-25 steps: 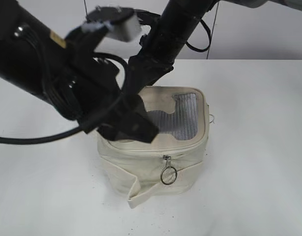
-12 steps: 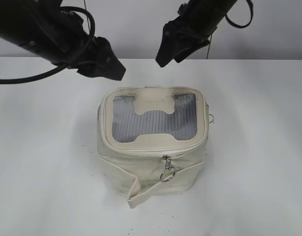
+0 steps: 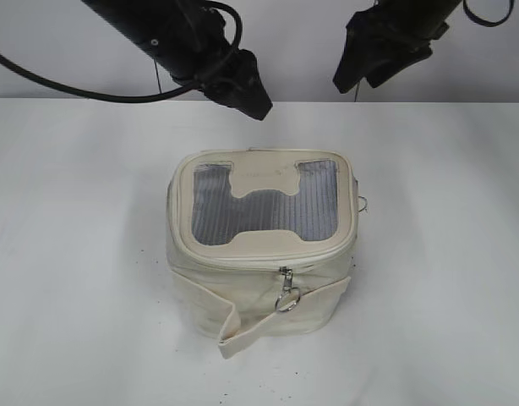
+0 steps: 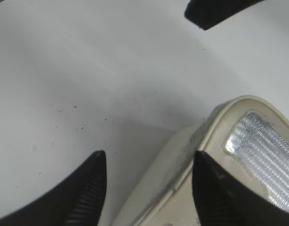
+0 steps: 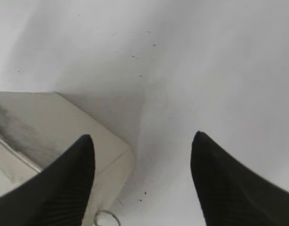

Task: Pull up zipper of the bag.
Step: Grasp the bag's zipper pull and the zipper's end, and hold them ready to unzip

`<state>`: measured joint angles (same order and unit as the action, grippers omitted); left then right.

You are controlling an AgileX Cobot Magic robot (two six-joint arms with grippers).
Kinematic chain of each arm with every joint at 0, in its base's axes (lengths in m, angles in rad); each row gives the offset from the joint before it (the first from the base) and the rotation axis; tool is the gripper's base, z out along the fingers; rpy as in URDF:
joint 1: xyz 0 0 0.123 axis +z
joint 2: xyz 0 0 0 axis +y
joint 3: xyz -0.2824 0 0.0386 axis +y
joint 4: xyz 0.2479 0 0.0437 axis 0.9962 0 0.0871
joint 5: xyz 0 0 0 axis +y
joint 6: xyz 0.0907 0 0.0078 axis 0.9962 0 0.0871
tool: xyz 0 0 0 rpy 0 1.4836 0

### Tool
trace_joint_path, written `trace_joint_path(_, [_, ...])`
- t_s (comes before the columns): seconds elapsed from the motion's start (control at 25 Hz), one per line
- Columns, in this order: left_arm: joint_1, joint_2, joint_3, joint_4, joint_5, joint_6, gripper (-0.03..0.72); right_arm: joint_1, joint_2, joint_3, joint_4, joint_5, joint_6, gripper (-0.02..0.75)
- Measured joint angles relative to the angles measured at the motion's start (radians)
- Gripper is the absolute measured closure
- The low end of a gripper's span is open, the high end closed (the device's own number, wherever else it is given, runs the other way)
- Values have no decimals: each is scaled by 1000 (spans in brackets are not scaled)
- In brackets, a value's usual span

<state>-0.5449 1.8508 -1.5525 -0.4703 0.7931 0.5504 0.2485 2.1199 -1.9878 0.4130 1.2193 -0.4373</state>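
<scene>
One bag (image 3: 264, 245) on the tabletop (image 3: 445, 254), one zipper ring (image 3: 287, 299); two grippers' fingers (image 4: 83, 193), (image 5: 220, 183) spread wide, hovering above, apart from it.

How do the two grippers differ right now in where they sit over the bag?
In the exterior view the left gripper hangs lower and nearer the bag, just behind the middle of its back edge; the right gripper is higher and off toward the back right. The left wrist view shows the bag's mesh lid below its fingers; the right wrist view shows mostly table, with a bag corner. Both are open, empty and touching nothing.
</scene>
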Motion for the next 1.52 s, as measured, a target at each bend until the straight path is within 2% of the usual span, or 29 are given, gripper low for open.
trace_joint_path(0.2, [0,153,-187,-93,155,130,223,-52,-87,121,-45,-2,3,237])
trace_joint_path(0.36, [0,246,-285,-198,229,228,214,-103,-174,268,-53,-2,3,237])
trace_joint_path(0.52, [0,309,-350,-258,275,272,211,-155,-268,427,-54,-2,1,237])
trace_joint_path(0.76, [0,373,-380,-268,348,279,211,-172,-393,656,-14,-8,-59,237])
trace_joint_path(0.96, [0,381,-383,-266,371,279,211,-172,-439,793,56,-94,-163,237])
trace_joint_path(1.2, [0,382,-385,-264,413,279,211,-172,-429,837,154,-167,-321,237])
trace_joint_path(1.36, [0,390,-386,-265,417,279,215,-172,-405,837,177,-175,-349,237])
trace_joint_path(1.52, [0,396,-388,-267,421,279,272,-172,-403,837,180,-185,-363,237])
